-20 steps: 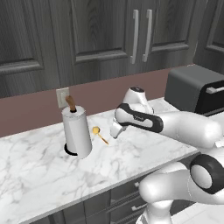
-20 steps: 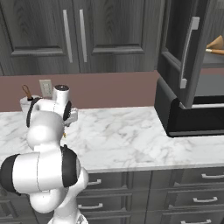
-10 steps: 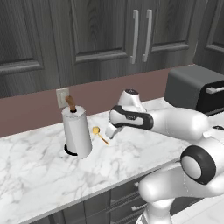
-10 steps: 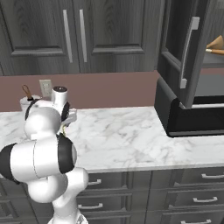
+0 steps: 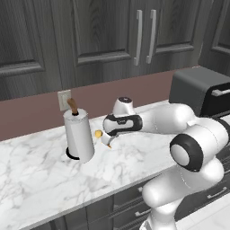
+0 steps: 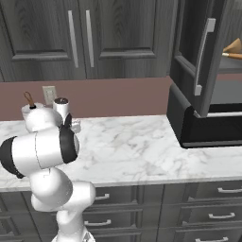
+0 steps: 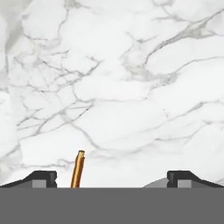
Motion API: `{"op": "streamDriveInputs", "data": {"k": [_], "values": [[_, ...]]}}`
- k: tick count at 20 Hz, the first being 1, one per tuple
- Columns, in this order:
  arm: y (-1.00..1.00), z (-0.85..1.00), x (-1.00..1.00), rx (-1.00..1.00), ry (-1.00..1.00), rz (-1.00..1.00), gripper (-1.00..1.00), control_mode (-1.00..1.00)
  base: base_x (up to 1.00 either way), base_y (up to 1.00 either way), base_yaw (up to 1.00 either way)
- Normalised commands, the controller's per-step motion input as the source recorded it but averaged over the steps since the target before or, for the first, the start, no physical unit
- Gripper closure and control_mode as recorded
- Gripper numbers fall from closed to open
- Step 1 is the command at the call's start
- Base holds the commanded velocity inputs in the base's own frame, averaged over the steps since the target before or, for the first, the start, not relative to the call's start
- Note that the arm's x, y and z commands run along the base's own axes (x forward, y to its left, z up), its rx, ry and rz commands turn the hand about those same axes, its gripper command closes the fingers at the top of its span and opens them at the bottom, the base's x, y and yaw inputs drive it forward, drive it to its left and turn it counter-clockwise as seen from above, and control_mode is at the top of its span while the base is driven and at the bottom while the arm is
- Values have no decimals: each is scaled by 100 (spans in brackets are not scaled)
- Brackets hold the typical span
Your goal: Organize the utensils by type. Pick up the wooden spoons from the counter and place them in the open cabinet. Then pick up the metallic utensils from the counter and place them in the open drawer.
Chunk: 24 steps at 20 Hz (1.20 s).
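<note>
A small spoon with a shiny yellow-gold bowl (image 5: 98, 133) lies on the white marble counter (image 5: 40, 175) just right of the paper-towel roll. My gripper (image 5: 108, 141) hangs low right over it, jaws open and holding nothing. In the hand view the spoon's thin gold handle (image 7: 78, 170) points up between my fingertips (image 7: 42, 178), close to the left one, with my gripper (image 7: 112, 180) spread wide above the marble. At the far right the cabinet (image 6: 204, 56) stands open, and wooden spoons (image 6: 232, 47) lie on its shelf. No open drawer is in view.
A white paper-towel roll (image 5: 79, 137) with a brown knob (image 5: 72, 106) stands just left of the gripper. A dark countertop oven (image 5: 202, 90) sits at the counter's right end, below the open cabinet. A wall socket (image 5: 64, 99) is behind the roll.
The arm has swung left and down, bringing the open gripper from mid-counter to the gold spoon beside the paper-towel roll. The jaws stayed open.
</note>
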Motion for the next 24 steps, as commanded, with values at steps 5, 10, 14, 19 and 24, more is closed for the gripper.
{"op": "streamDriveInputs", "data": {"k": [5, 10, 14, 19, 24], "values": [[4, -34, 44, 0, 0, 4, -100, -100, 0, 0, 0], [3, -40, 43, 0, 0, 5, -100, -100, 0, 0, 0], [3, -40, 46, 0, -1, 5, -100, -100, 0, 0, 0], [0, -45, 37, 0, -3, 7, -100, -100, 0, 0, 0], [0, -49, 24, 0, -5, 8, -100, -100, 0, 0, 0]]}}
